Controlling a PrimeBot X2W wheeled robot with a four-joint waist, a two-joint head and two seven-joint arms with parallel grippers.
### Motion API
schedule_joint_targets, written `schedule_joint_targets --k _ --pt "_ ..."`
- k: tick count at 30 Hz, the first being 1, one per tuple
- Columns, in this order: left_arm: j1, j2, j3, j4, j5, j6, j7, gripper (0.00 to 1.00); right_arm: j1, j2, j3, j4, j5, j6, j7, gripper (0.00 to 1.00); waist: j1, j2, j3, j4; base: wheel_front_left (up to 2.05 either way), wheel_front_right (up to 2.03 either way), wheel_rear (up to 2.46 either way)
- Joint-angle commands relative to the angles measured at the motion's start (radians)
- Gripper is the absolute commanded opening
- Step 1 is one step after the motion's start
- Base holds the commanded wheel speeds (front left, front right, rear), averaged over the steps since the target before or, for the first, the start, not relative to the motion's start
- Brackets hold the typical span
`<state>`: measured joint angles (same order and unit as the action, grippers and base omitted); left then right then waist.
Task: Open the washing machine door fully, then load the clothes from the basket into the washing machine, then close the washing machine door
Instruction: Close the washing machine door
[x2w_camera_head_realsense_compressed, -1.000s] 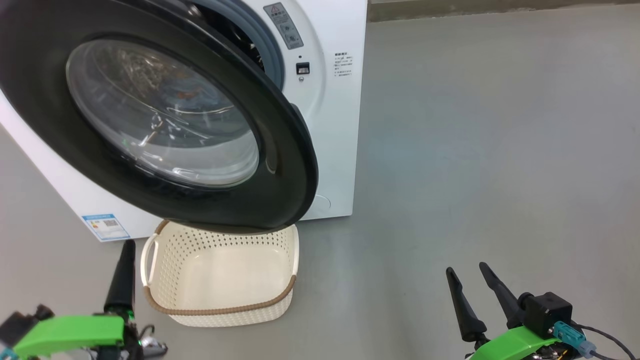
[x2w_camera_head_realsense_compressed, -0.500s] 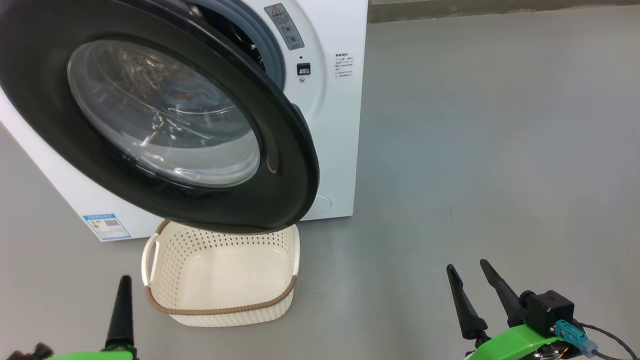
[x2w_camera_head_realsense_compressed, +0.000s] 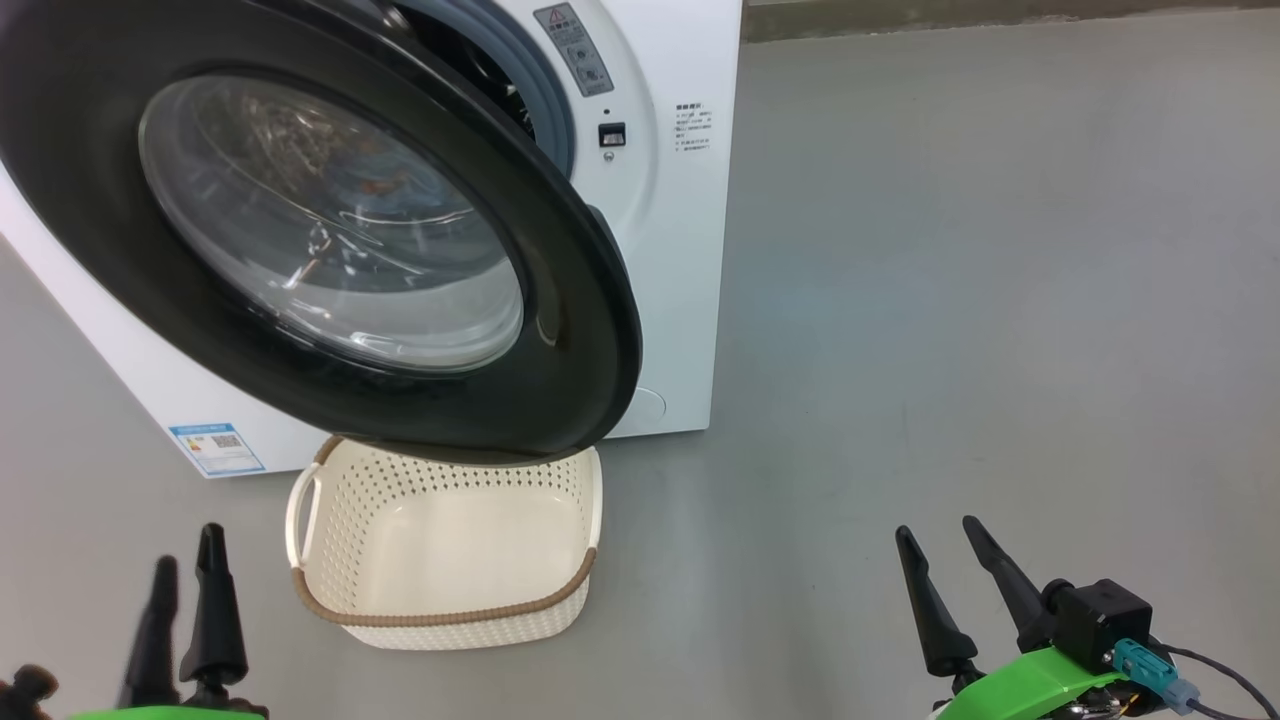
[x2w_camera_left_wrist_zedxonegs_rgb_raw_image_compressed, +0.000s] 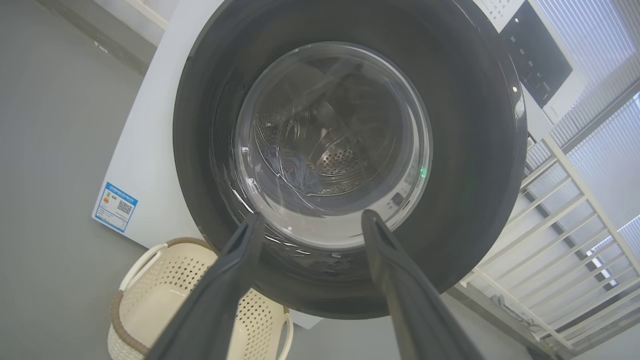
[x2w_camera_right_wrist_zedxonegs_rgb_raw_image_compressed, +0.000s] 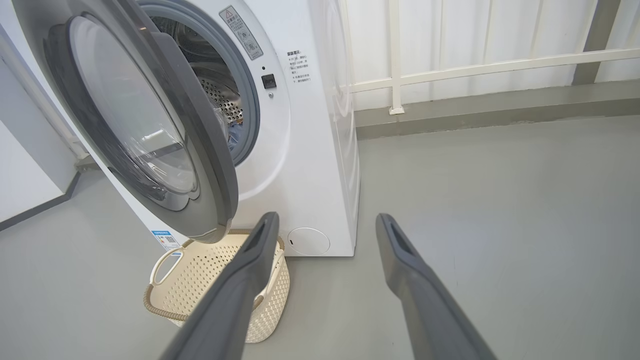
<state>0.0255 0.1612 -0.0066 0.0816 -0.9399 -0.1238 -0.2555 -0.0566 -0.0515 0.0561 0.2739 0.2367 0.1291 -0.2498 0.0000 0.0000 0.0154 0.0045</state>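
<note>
The basket (x2w_camera_head_realsense_compressed: 440, 620) is empty; the clothes (x2w_camera_right_wrist_zedxonegs_rgb_raw_image_compressed: 234, 136) seem to be inside the drum (x2w_camera_right_wrist_zedxonegs_rgb_raw_image_compressed: 220, 100). The door (x2w_camera_head_realsense_compressed: 570, 300) hangs wide open; closing it is left. The left gripper (x2w_camera_head_realsense_compressed: 188, 550) and right gripper (x2w_camera_head_realsense_compressed: 937, 530) are released, empty.

Grey floor (x2w_camera_head_realsense_compressed: 950, 300) carries washing machine (x2w_camera_head_realsense_compressed: 680, 250), w/ basket (x2w_camera_head_realsense_compressed: 450, 630) just in front.

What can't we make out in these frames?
Blue garment in the perforated steel drum: left wrist view, glare on the glass of the glossy black round door; what else lies there cannot be told.
Cream-white perforated plastic basket: head view, far end hidden under the door.
Left gripper: head view, blurred, base cut off by the bottom edge.
Blue label sticker: head view, print too small.
</note>
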Motion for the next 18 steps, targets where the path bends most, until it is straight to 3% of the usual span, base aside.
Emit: schedule_joint_targets --k 1,3,4,12,18 --pt "-0.024 0.009 0.051 -0.026 0.108 -0.007 -0.006 1.00 -0.001 0.001 0.022 -0.029 0.000 0.002 -0.012 1.00 0.0000 0.0000 0.001 0.000 0.00 0.00 0.00" --pt "-0.023 0.001 0.059 -0.027 0.245 -0.007 -0.006 1.00 -0.001 0.001 0.021 -0.030 0.000 0.002 -0.012 1.00 0.0000 0.0000 0.002 -0.001 0.00 0.00 0.00" --pt "-0.023 0.001 0.059 -0.027 0.245 -0.007 -0.006 1.00 -0.001 0.001 0.021 -0.030 0.000 0.002 -0.012 1.00 0.0000 0.0000 0.002 -0.001 0.00 0.00 0.00" --pt "-0.014 -0.048 0.100 -0.048 0.562 -0.007 -0.006 1.00 -0.003 0.001 0.020 -0.032 0.004 0.002 -0.012 1.00 0.0000 0.0000 0.004 -0.004 0.00 0.00 0.00" --pt "0.023 -0.067 0.104 -0.049 0.698 -0.007 -0.006 1.00 -0.003 0.001 0.018 -0.037 0.003 0.002 -0.012 1.00 0.0000 0.0000 0.008 -0.006 0.00 0.00 0.00"
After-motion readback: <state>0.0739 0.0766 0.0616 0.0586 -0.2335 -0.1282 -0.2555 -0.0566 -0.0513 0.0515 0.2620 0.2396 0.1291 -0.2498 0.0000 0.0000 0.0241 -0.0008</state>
